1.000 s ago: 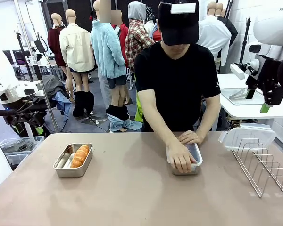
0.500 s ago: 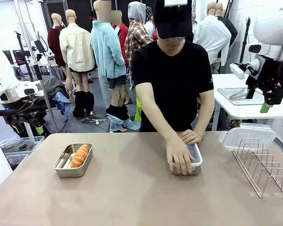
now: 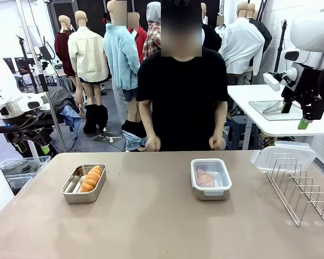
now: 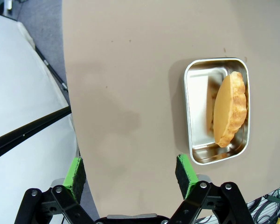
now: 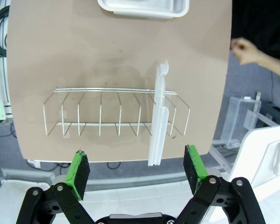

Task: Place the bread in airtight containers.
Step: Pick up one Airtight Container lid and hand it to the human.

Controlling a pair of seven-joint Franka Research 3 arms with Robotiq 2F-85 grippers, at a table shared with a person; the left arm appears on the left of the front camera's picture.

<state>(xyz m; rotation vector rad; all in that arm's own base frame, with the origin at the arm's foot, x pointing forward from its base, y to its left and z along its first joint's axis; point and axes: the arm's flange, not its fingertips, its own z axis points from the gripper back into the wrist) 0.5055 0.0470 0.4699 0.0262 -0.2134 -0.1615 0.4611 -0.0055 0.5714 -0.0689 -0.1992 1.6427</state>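
On the table's left an open steel tin [image 3: 71,190] holds one golden croissant [image 3: 92,178]. In the left wrist view that tin [image 4: 198,102] and croissant [image 4: 230,109] lie ahead and to the right of my open left gripper [image 4: 130,171], which hangs well above the table. Right of centre, a second tin [image 3: 210,193] wears a clear snap lid, and a croissant [image 3: 204,178] shows through it. My right gripper [image 5: 136,165] is open and empty, high over the table's right end. In the front view the left gripper [image 3: 33,147] and right gripper [image 3: 304,120] hang off the table's sides.
A wire rack [image 3: 299,186] stands at the table's right end with a spare clear lid [image 3: 283,156] slotted in it; the right wrist view looks down on the rack [image 5: 100,112] and lid [image 5: 158,121]. A person stands at the far edge, hands [image 3: 217,143] drawn back.
The person was pressing the lid onto the right tin, then lifted both hands off and stood upright. Neither arm has moved.
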